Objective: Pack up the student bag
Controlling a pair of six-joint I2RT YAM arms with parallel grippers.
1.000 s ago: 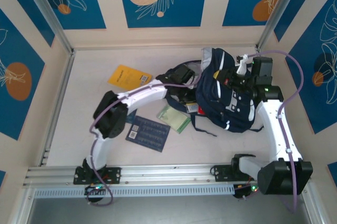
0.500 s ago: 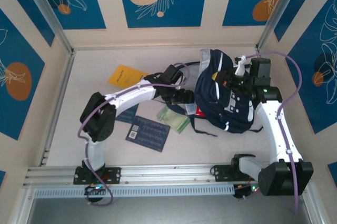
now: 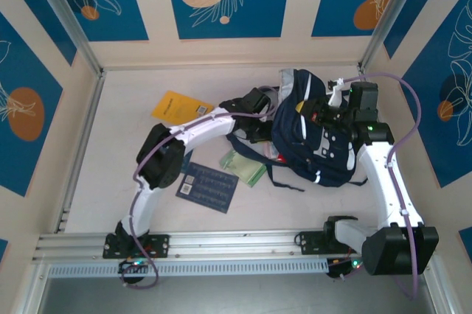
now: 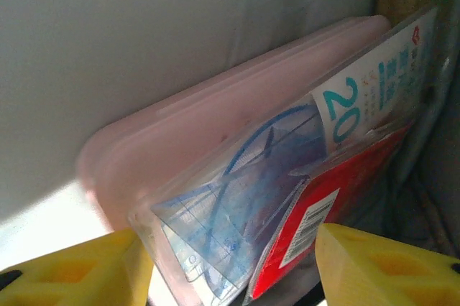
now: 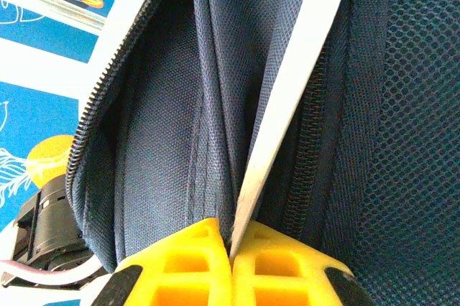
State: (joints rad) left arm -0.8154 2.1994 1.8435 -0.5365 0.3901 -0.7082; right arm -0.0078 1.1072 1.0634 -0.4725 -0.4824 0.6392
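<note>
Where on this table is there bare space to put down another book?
Bare: the far-left corner between the left wall and the yellow book; the near strip between the student bag and the front rail. Crowded: the middle, where the left arm, green packet and dark blue booklets meet the bag.

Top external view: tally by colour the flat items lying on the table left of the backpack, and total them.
Yellow book: 1
Green packet: 1
Dark blue booklets: 2
Total: 4
More may lie hidden under the left arm.
</note>
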